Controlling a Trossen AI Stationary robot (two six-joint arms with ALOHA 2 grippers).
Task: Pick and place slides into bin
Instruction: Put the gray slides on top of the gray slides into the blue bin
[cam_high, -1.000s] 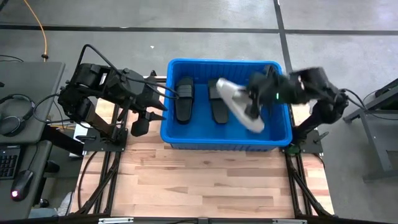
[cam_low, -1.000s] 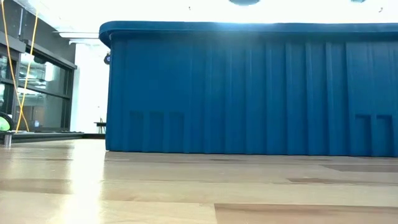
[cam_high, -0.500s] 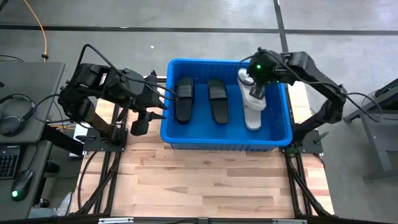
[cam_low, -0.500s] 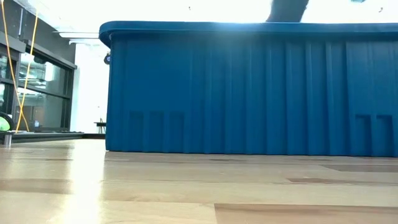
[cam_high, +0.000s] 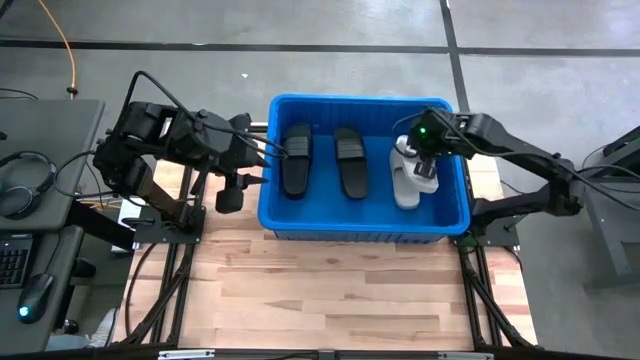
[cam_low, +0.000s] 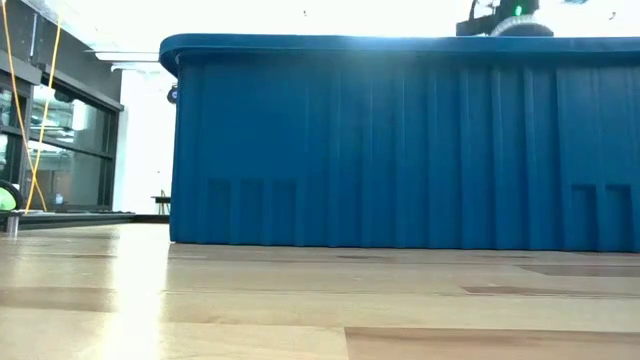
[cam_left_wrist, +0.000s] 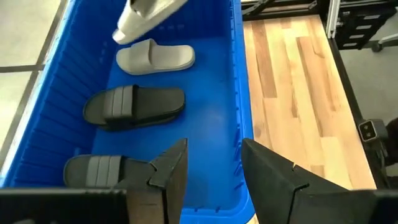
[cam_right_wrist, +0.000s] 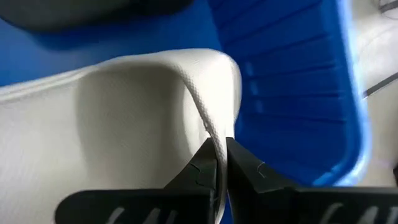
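On the far left my left gripper (cam_high: 232, 190) sits just outside the bin's (cam_high: 362, 237) left wall, its fingers (cam_left_wrist: 169, 168) parted with nothing between them, and it has barely shifted over the last second; that arm is waiting. Moving across, two black slides (cam_high: 297, 160) lie flat side by side on the bin floor, both untouched since a second ago. The change is on the right: my right gripper (cam_right_wrist: 219, 163), pinched tight on the strap edge of a light grey slide (cam_high: 404, 152), has swung that slide from a slanted carry across the bin's middle into line over the right-hand lane and brought it lower. It now hangs over another grey slide (cam_left_wrist: 155, 56) already lying on the floor there; I can't tell whether the two touch. I read that as the placing step still under way, with the lowering and the release left. For room, the held slide is close to the bin's right wall, so I'd avoid drifting further that way. There is open floor between it and the nearer black slide. Above the rim the way out is clear.
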